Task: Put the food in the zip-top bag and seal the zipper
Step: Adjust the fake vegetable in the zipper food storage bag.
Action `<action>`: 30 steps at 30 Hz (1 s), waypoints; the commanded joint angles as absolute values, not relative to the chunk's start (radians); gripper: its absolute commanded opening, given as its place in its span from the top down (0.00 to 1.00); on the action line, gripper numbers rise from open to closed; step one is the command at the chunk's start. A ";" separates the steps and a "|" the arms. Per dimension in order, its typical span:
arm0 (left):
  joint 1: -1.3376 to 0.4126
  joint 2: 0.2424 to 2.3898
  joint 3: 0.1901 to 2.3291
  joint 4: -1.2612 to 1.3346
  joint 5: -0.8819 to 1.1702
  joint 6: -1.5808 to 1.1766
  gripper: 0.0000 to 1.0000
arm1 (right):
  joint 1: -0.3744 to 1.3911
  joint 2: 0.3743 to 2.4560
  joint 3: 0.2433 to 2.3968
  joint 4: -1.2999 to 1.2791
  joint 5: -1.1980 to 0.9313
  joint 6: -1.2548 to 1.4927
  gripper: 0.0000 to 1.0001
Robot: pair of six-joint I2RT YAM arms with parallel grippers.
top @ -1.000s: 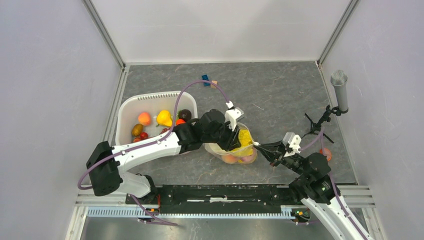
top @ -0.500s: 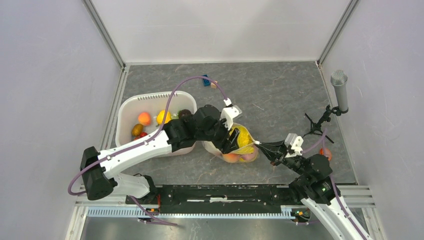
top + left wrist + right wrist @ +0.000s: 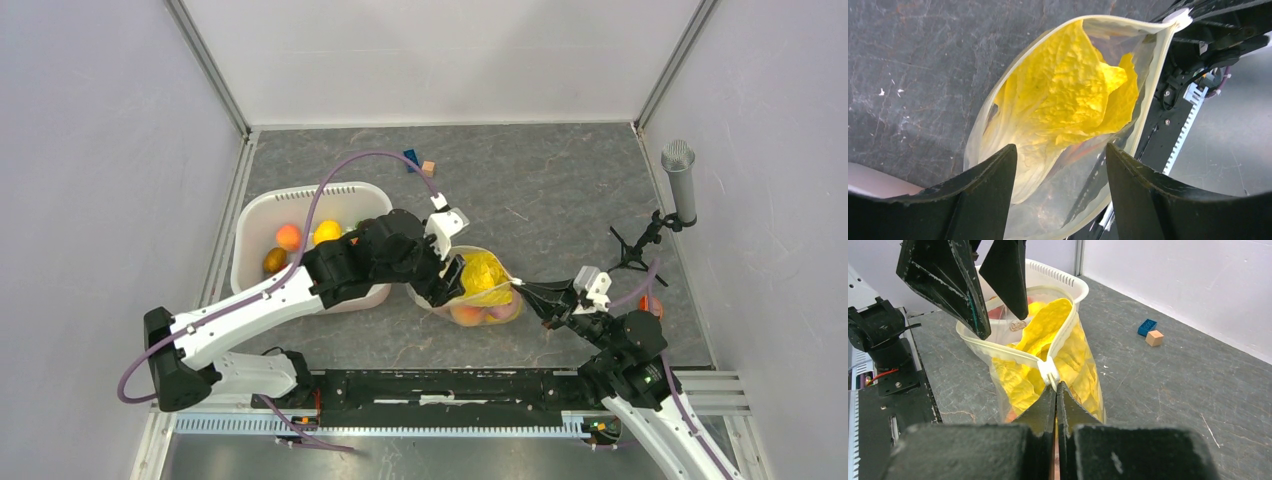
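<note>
The transparent plastic zip-top bag [image 3: 483,292] has a pale cream band along its mouth. Inside shows a large crinkled yellow piece [image 3: 1068,95], bright with darker folds, and under it orange-pink round toy peaches [image 3: 465,314]. The white plastic basket [image 3: 300,192] holds an orange fruit [image 3: 289,236], a yellow fruit [image 3: 326,232] and a brownish-green fruit [image 3: 274,261]. The small toy brick [image 3: 1147,327] is blue, the small wooden cube [image 3: 1154,337] light tan. The worktop [image 3: 560,190] is dark grey with paler marble veins. The left arm's fingers [image 3: 983,200] and the right arm's fingers [image 3: 1038,420] are black, the thin cable [image 3: 330,185] is purple

Bright, even lighting; soft shadows; little blur.
</note>
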State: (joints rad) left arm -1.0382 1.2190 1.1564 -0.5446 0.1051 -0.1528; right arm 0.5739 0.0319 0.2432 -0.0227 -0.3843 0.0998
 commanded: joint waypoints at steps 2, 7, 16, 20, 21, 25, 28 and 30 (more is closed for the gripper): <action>-1.032 1.213 1.155 -0.382 0.102 -0.111 0.32 | 0.573 0.023 0.249 0.064 -0.373 0.108 1.00; -1.032 1.270 1.123 -0.226 0.110 -0.159 0.41 | 0.574 0.021 0.247 0.068 -0.376 0.113 1.00; -1.036 1.364 1.022 -0.018 0.156 -0.198 0.52 | 0.574 0.041 0.239 0.079 -0.390 0.120 1.00; -1.050 1.413 0.972 -0.005 0.209 -0.186 0.56 | 0.574 0.038 0.238 0.082 -0.377 0.117 1.00; -1.059 1.427 0.960 -0.007 0.210 -0.176 0.57 | 0.574 0.038 0.240 0.082 -0.372 0.117 1.00; -1.098 1.445 0.925 -0.046 0.222 -0.133 0.62 | 0.574 0.029 0.243 0.076 -0.327 0.111 1.00; -1.107 1.424 0.879 -0.039 0.254 -0.130 0.62 | 0.574 0.006 0.240 0.072 -0.278 0.115 1.00; -1.106 1.438 0.882 -0.074 0.263 -0.122 0.62 | 0.574 0.005 0.232 0.078 -0.267 0.117 1.00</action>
State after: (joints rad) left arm -1.0843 1.4143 0.9325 0.0536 0.1741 -0.1600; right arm 0.5743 0.0311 0.2306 -0.0372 -0.3561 0.1120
